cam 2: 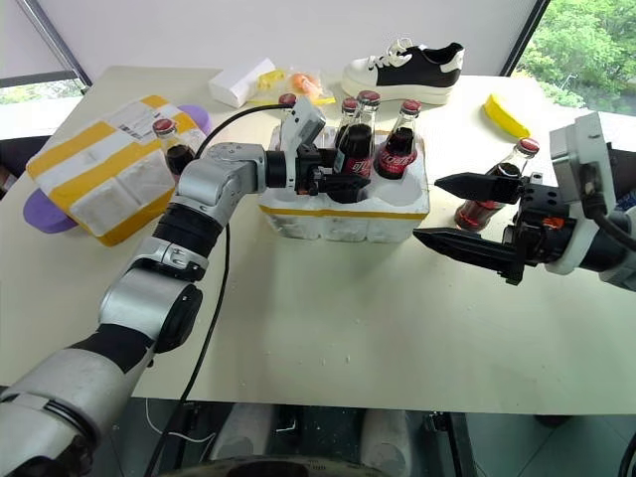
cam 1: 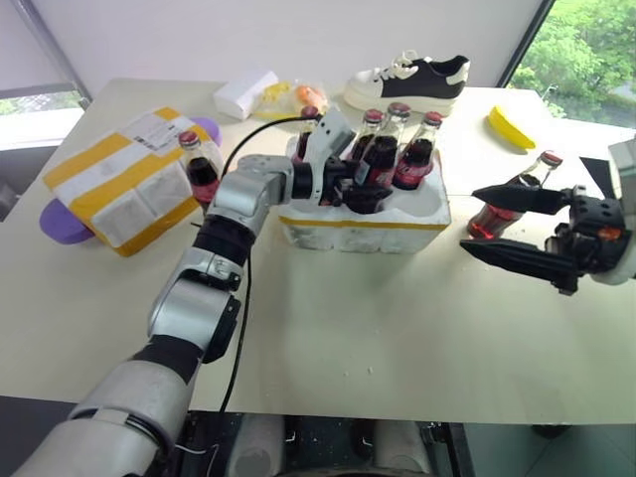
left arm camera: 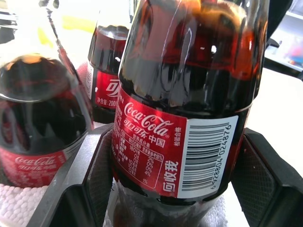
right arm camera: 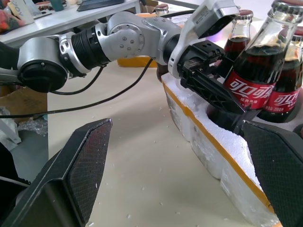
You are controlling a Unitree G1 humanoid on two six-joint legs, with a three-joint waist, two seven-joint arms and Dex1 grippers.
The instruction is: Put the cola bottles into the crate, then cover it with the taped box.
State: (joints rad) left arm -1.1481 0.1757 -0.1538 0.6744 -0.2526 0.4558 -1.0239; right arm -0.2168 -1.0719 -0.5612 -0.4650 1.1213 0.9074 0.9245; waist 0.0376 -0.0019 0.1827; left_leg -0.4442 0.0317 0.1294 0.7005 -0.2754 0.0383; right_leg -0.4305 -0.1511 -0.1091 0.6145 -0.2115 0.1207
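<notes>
Having set a bottle (left arm camera: 180, 104) into a front well of the crate (cam 2: 348, 221), we are letting go of its label with the left gripper (cam 2: 343, 179). The right gripper (cam 2: 467, 214) is hanging wide apart, empty, near the bench's right edge, beside a bottle (cam 2: 492, 194). The taped box (cam 1: 124, 179) is waiting by the left edge.

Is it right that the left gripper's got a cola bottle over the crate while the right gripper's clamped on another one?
Not quite. The left gripper is letting go of a cola bottle in the crate, and the right gripper is open and empty, as the right wrist view shows.
</notes>
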